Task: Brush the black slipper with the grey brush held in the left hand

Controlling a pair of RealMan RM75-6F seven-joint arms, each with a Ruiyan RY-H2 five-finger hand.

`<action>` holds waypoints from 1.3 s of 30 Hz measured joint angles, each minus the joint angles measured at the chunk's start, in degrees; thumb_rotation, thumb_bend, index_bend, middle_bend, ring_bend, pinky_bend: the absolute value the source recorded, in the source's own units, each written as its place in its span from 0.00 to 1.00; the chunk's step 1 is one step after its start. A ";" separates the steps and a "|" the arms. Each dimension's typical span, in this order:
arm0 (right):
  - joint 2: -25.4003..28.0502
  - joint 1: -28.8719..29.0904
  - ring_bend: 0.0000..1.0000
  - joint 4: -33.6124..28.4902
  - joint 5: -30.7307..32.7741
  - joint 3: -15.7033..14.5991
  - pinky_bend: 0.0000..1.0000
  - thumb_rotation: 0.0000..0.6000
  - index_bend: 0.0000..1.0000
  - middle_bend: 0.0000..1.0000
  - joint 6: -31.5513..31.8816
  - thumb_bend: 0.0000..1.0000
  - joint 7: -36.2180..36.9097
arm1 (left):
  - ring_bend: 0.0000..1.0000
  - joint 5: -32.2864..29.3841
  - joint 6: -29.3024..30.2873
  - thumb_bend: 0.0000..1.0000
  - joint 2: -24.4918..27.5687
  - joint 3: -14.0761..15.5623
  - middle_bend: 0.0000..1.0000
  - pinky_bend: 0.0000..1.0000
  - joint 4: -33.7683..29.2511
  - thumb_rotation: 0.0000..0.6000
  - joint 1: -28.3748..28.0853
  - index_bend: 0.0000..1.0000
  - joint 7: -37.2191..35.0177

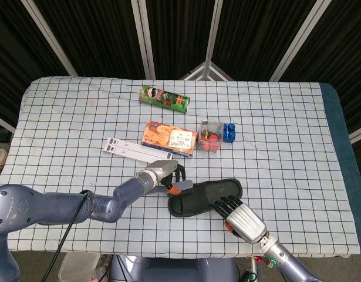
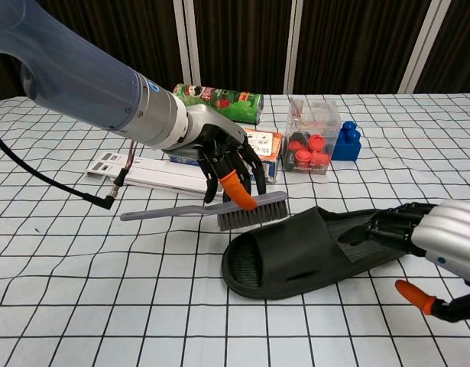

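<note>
Black slipper (image 2: 307, 252) flat on the checked table (image 1: 286, 135), near the front edge, toe opening pointing left. Pinned at its heel end by the right hand (image 2: 441, 248), fingers laid on the footbed. Left hand (image 2: 223, 157) clenched around the grey brush (image 2: 227, 212), bristles down, hovering just beside the strap, touching or not: cannot tell. Approach looks finished; judged from this, every actual stroke across the upper yet to be made.

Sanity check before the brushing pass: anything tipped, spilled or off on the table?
Only the green can stands out: it lies on its side near the far edge. Nothing looks spilled or damaged. The left hand holds the grey brush by the black slipper, which the right hand steadies.
</note>
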 measured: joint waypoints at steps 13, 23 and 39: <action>-3.83 0.91 0.20 4.63 0.97 -1.95 0.24 1.00 0.18 0.25 -2.30 0.60 1.33 | 0.54 0.32 -0.79 0.73 -1.15 -2.79 0.66 0.56 1.30 1.00 0.04 0.52 -0.77; -5.20 1.33 0.20 6.61 2.18 -2.69 0.24 1.00 0.18 0.25 -3.33 0.60 2.29 | 0.54 0.05 -0.79 0.73 -3.11 -3.44 0.66 0.56 2.03 1.00 -0.77 0.52 -0.35; -5.01 1.35 0.20 5.98 2.34 -3.61 0.24 1.00 0.18 0.25 -2.65 0.60 1.00 | 0.54 -3.39 -0.64 0.75 -6.25 -3.28 0.66 0.56 4.77 1.00 -4.65 0.52 1.83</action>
